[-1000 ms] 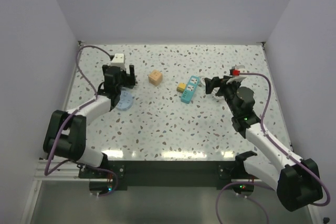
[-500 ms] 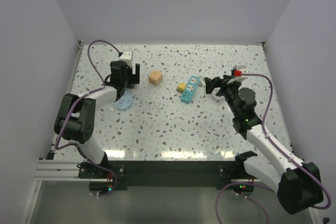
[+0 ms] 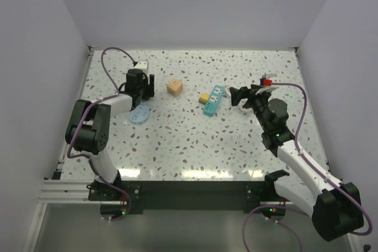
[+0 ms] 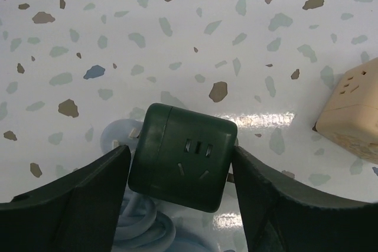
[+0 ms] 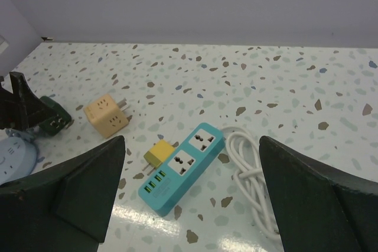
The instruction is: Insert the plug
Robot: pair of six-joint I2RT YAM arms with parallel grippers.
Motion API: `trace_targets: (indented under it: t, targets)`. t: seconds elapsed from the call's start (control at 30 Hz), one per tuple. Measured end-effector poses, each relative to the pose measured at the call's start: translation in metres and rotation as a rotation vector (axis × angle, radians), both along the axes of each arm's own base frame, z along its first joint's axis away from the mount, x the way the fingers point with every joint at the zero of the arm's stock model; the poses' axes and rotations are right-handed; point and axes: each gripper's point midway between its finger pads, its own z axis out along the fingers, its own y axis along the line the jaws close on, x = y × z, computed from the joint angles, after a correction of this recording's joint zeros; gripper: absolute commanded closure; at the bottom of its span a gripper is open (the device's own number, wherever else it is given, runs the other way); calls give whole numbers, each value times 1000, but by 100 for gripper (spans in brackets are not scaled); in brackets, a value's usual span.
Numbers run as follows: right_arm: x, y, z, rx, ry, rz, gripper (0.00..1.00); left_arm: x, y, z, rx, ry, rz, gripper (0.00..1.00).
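Left tool: the left gripper (image 4: 180,153) straddles the plug (image 4: 184,172), and its 2 dark fingers (image 4: 77,199) are closing on 2 opposite sides of the cube, but it is not yet clamped on the plug.
Plug: a dark green cube with rounded corners, low on the speckled table (image 3: 195,140), in the far left part of the surface.
Plug face: the side turned to the left wrist camera carries socket slots; its prongs cannot be seen in any view.
Under the plug: a pale blue cord (image 4: 142,234) loops just below and partly beneath its near edge; whether the cube rests on the cord or on the table cannot be told.
Tan cube (image 5: 106,114): just to the right of the plug, apart from it, with short prongs on 1 side.
Right tool: the right gripper (image 5: 192,146) hangs above the right part of the table with its 2 fingers spread wide and nothing between them.
Power strip (image 5: 180,175): a teal bar lying flat near the table's middle, between the 2 arms, well apart from the plug.
Yellow block (image 5: 156,156): touching the strip's left long side.
White cable (image 5: 248,169): coiled beside the strip's right side.
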Motion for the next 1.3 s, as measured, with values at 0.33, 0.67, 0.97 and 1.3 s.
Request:
trace_targets:
  t: [0.33,0.67,0.97,1.3]
  targets:
    - [0,0,-1,3,6,2,1,2,-7,-3,-11,29,-36,95]
    - [10,25,-2,-14,84,117,1,-44,-40,19,-97,-12,-280,100]
    - [4,79,-13,61,194,405,2,-77,-93,92,-138,-263,-592,100]
    - [-16,119,3,262,283,644,2,-145,-193,129,-100,-422,-967,100]
